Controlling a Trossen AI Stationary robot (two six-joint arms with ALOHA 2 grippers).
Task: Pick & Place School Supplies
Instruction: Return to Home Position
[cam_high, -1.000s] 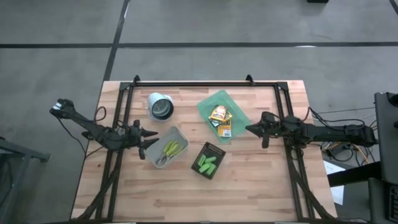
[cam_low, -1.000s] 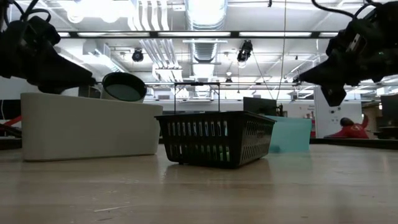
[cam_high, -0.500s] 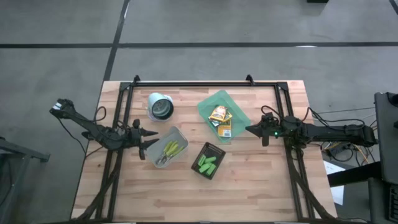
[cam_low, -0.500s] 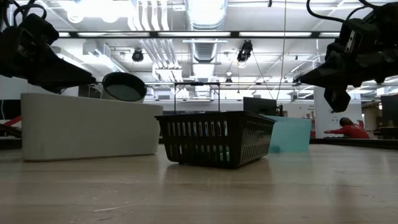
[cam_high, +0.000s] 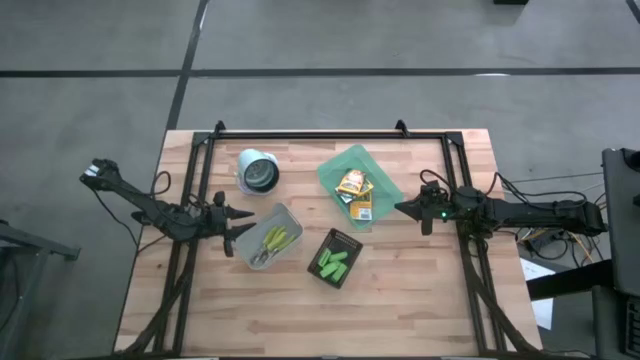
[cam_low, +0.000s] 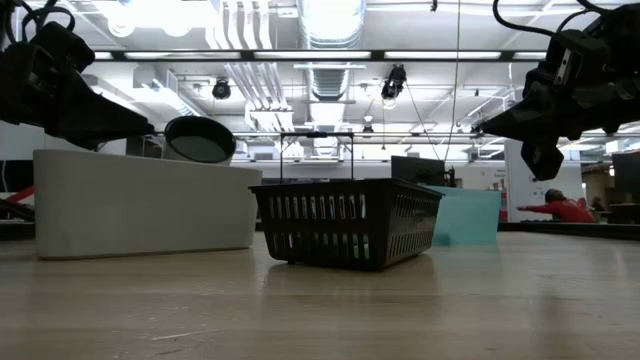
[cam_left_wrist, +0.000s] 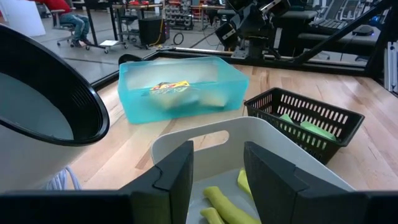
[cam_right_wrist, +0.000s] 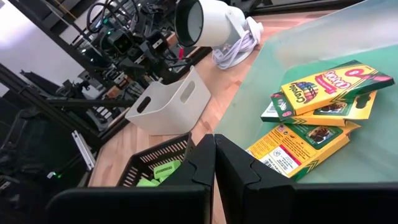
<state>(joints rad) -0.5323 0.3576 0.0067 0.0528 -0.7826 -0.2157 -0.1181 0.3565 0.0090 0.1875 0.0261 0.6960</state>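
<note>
The left gripper (cam_high: 243, 222) hovers by the white bin (cam_high: 287, 214), fingers apart; the right gripper (cam_high: 401, 209) hangs beside the green tray (cam_high: 330, 172), fingers together. Only its wrist view separates three crayon boxes (cam_right_wrist: 318, 102)

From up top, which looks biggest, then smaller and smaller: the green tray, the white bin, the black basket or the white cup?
1. green tray
2. white bin
3. black basket
4. white cup: it looks smallest, only a little smaller than the basket.
</note>
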